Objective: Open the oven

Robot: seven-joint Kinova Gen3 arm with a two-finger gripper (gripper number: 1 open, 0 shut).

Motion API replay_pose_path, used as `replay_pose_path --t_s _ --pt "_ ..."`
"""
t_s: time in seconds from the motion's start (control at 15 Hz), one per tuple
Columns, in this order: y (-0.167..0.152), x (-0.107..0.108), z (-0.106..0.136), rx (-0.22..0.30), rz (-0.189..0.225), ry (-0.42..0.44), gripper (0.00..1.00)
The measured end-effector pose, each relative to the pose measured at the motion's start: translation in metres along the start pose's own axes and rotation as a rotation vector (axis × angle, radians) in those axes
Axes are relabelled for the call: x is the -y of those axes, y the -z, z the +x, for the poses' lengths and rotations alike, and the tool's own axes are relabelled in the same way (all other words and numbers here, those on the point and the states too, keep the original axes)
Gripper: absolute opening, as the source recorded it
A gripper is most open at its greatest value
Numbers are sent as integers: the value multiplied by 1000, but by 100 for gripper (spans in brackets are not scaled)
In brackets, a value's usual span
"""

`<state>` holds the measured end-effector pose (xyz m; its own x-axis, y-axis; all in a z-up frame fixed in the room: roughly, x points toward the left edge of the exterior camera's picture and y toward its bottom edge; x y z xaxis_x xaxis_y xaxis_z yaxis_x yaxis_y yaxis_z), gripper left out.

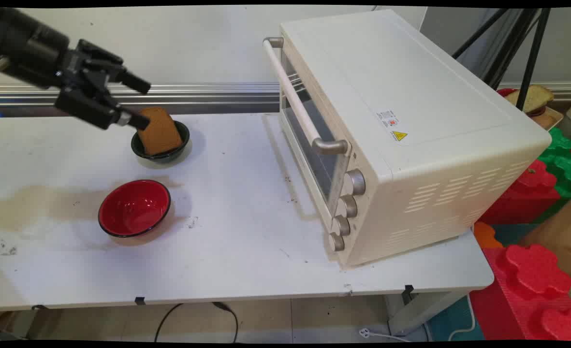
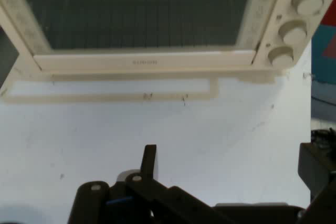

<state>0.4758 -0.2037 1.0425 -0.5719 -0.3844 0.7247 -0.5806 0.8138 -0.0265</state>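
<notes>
The black two-finger hand (image 1: 140, 104) hovers with its fingers spread apart, gripping nothing, just above and left of the small dark green bowl (image 1: 162, 152). A brown slice of bread (image 1: 159, 130) leans upright in that bowl, its top edge close beside the lower fingertip; whether they touch I cannot tell. A glossy red bowl with a black rim (image 1: 134, 209) sits nearer the bench's (image 1: 246, 232) front edge than the green bowl, apart from it. Well to the right of the green bowl stands the cream toaster oven (image 1: 401, 125), door shut, its glass front and knobs filling the hand view's top (image 2: 142, 19).

Any closing on the slice would go best squarely across its flat faces.
</notes>
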Motion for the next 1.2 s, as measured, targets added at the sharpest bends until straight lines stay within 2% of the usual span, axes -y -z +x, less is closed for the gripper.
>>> replay_pose_path --t_s 0.8,1.2 --pt "-61 4 93 -36 17 19 100" --pt "-95 11 124 -40 15 29 100"
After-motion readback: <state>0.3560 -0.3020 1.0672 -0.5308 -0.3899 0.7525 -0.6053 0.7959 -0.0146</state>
